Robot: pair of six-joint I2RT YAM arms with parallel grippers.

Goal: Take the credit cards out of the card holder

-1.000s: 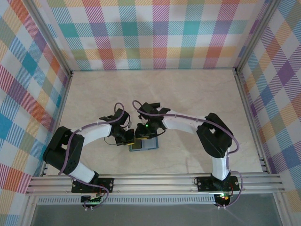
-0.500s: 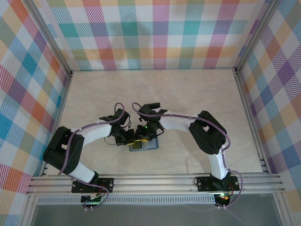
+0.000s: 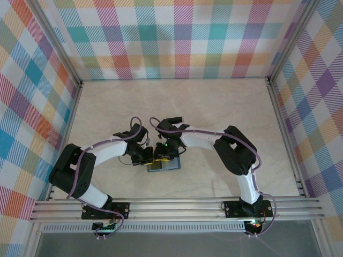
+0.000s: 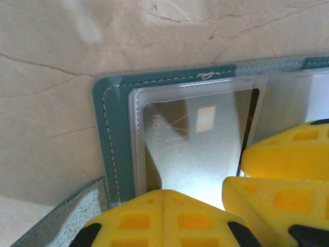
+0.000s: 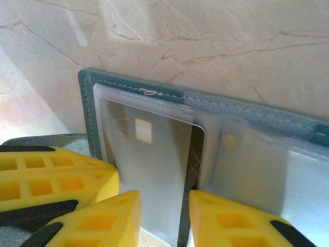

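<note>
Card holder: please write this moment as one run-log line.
card holder: open on table; credit card: inside clear sleeve; left gripper: shut, over holder; right gripper: open, over card

Right arm (image 3: 236, 152) is the mover. Over the last second its elbow swung left, in toward the table centre, so the arm is folded tighter. Most of that came in the first half second, with only a slight creep since. The forearm looks shorter from above. Right gripper (image 3: 162, 155) nudged slightly left over the holder (image 3: 170, 166), closing up on the left gripper (image 3: 144, 156).
</note>
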